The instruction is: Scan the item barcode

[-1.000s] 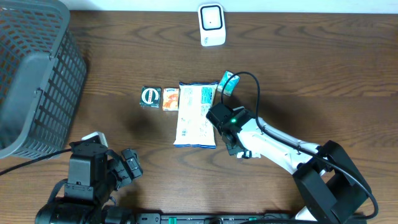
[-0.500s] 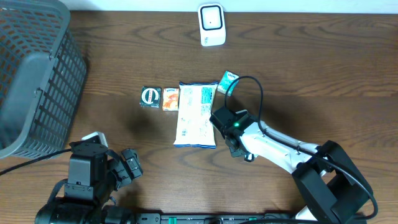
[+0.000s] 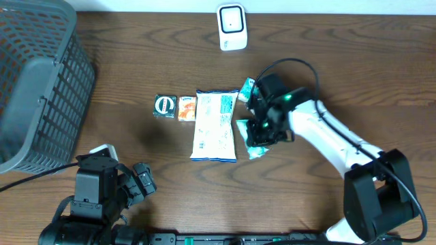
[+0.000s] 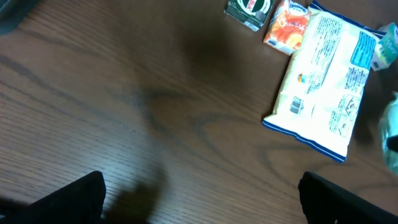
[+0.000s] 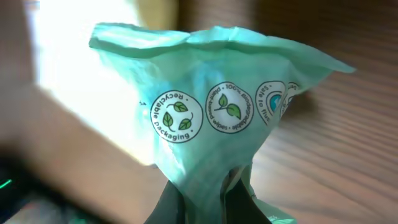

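- At the far left of the wooden table (image 3: pixel 354 68) stands a grey slatted basket (image 3: pixel 34 82), partly cut off by the frame edge.
- Near the front edge, left of centre, the left gripper (image 3: pixel 144 181) hovers over bare wood. Its wrist camera shows the two fingers (image 4: pixel 62 199) spread wide at the bottom corners with nothing between them.
- Toward the middle lies a row of goods: a small dark packet with a round white logo (image 3: pixel 165 106), then touching it on the right an orange packet (image 3: pixel 187 108).
- Just beside that lies a long white and blue snack bag (image 3: pixel 215 126), flat, with its length running from back to front.
- At the back edge, roughly above the snack bag, a white barcode scanner (image 3: pixel 231 27) stands upright, well apart from the row.
- A small teal carton (image 3: pixel 246 89) sits at the snack bag's far right corner.
- Just right of the snack bag, the right gripper (image 3: pixel 257 133) is pinched tight on a mint-green pouch (image 3: pixel 255 151), which shows around and below the gripper head.
- In the right wrist view the pouch (image 5: pixel 217 106) rises from between the pressed-together fingers (image 5: pixel 239 199). It is gathered to a narrow neck at the grip and fans out above, with round green leaf marks printed across it.
- The pouch is well short of the scanner, nearer the front of the table.
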Tool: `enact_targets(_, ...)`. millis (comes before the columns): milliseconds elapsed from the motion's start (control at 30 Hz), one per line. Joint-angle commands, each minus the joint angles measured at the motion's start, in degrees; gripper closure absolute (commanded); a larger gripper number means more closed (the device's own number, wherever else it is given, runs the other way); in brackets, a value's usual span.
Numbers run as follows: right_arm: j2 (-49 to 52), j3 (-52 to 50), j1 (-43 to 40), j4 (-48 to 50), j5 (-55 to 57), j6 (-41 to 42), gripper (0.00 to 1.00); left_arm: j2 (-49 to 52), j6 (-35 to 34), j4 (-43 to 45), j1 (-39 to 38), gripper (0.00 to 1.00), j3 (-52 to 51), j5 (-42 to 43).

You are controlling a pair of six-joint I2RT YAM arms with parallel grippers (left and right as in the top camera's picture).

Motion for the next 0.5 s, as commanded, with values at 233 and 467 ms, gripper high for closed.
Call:
enact_targets(233, -0.1, -12.8, -6.8, 16.0, -41.1, -9.6, 0.99, -0.2, 0.1, -0.2, 0.1, 0.02, -0.1, -0.5)
enact_targets(467, -0.1, -23.7, -11.9, 26.5, -39.6, -1.9, 0.99, -0.2, 0.1, -0.2, 0.1, 0.02, -0.1, -0.5)
